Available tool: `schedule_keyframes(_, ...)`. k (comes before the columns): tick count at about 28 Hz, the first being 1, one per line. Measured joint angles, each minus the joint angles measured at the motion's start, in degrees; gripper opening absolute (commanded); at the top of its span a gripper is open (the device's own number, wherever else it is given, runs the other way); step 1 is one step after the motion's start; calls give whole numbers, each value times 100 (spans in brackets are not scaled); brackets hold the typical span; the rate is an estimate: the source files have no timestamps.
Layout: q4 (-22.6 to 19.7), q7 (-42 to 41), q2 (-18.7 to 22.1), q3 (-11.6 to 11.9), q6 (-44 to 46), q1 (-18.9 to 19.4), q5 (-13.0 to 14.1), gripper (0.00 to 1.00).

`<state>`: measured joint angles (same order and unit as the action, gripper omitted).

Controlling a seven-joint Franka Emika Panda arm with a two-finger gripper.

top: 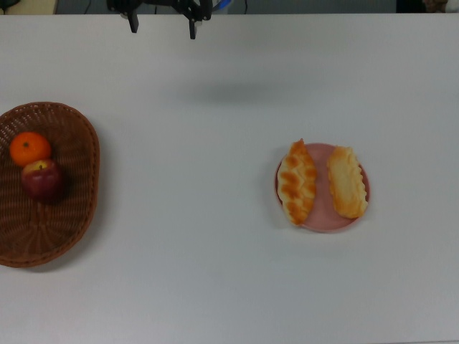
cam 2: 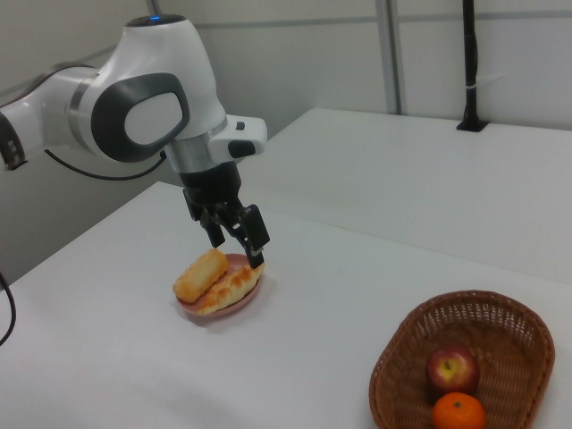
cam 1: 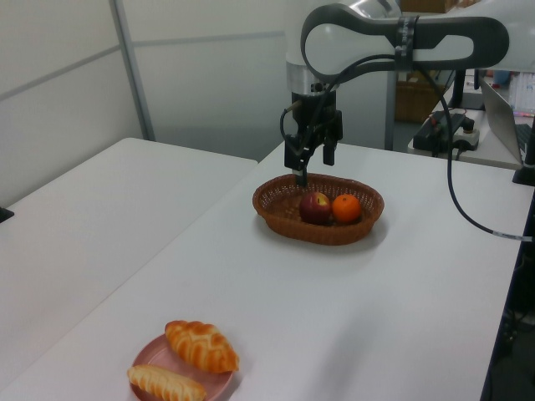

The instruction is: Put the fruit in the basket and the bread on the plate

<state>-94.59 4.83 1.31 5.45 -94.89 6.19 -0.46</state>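
Jaws stood apart, nothing between them. Gripper (top: 162,29) (cam 1: 311,167) (cam 2: 239,248) hung in the air, fingers pointing down, at the top edge of the top view, clear of everything on the table (top: 215,272).

Plate (top: 324,215) (cam 1: 155,357) (cam 2: 210,313) sat toward the top view's right with both breads on it: braided one (top: 297,182) (cam 1: 201,346) (cam 2: 234,286) and ridged loaf (top: 347,182) (cam 1: 165,383) (cam 2: 199,274) lay side by side.

Basket (top: 75,186) (cam 1: 276,213) (cam 2: 509,331) sat at the top view's left edge, well apart from the plate. Mandarin (top: 30,148) (cam 1: 346,207) (cam 2: 458,412) and apple (top: 41,178) (cam 1: 316,206) (cam 2: 451,369) were inside, touching each other.
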Motion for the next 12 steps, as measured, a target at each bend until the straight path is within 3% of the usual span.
schedule_keyframes(12, -4, -5, 9, -1, -3, 7, -87, 100)
